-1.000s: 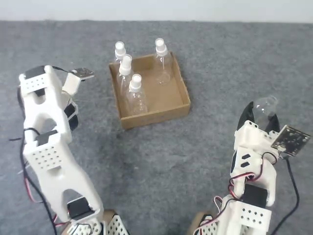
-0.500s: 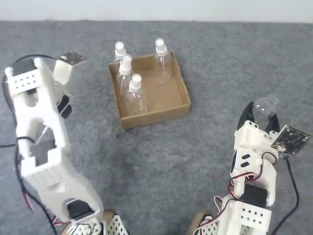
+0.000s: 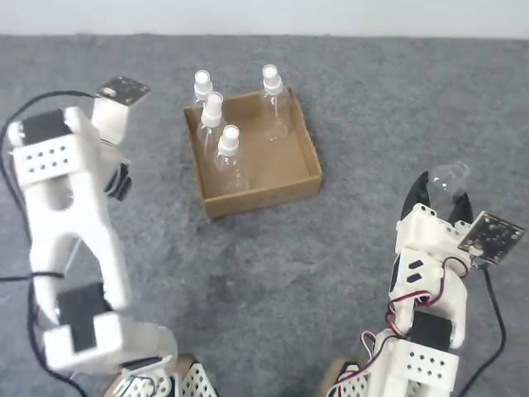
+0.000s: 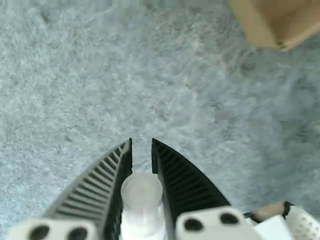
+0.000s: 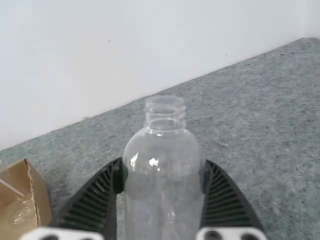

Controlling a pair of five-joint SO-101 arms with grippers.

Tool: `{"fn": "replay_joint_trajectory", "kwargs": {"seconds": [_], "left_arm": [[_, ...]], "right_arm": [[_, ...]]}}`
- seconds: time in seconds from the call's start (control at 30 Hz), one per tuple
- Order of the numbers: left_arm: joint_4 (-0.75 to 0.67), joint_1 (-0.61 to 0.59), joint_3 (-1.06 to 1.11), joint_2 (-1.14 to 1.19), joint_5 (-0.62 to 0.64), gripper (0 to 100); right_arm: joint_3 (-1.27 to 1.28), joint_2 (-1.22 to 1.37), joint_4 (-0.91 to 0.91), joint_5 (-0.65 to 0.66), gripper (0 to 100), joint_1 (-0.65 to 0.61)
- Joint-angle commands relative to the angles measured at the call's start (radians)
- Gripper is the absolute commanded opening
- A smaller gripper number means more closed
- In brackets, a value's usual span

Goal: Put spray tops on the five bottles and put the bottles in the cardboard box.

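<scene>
The left gripper [image 4: 141, 150], clamped on a spray top [image 4: 142, 192], has lifted at far left. The right gripper [image 5: 162, 172] grips the uncapped bottle [image 5: 164, 145] near right (capping comes next). Four capped bottles [image 3: 229, 161] stand at the cardboard box [image 3: 264, 197].

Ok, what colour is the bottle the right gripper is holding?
Clear, see-through plastic bottle, uncapped; the right wrist view shows it best.

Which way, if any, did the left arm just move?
Yes: in the high view the left arm rose, mostly straight up.
</scene>
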Motion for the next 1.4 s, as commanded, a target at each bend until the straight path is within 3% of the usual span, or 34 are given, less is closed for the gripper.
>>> {"fn": "replay_joint_trajectory", "kwargs": {"seconds": [0.0,0.53,0.83,1.03,1.37], "left_arm": [[0.031,0.072,0.041,-0.213,0.08,1],[-0.018,0.23,0.047,-0.457,0.41,1],[-0.046,0.298,0.047,-0.557,0.562,1],[-0.077,0.299,0.047,-0.623,0.637,1],[-0.138,0.299,0.047,-0.717,0.715,1]], "right_arm": [[-0.018,-0.025,-0.016,0.023,6.9,-0.013],[-0.044,-0.027,0.027,0.034,6.9,-0.015],[-0.098,-0.217,0.268,0.094,6.9,-0.134],[-0.103,-0.208,0.278,0.104,6.9,-0.196],[-0.103,-0.208,0.283,0.204,6.9,-0.427]]}}
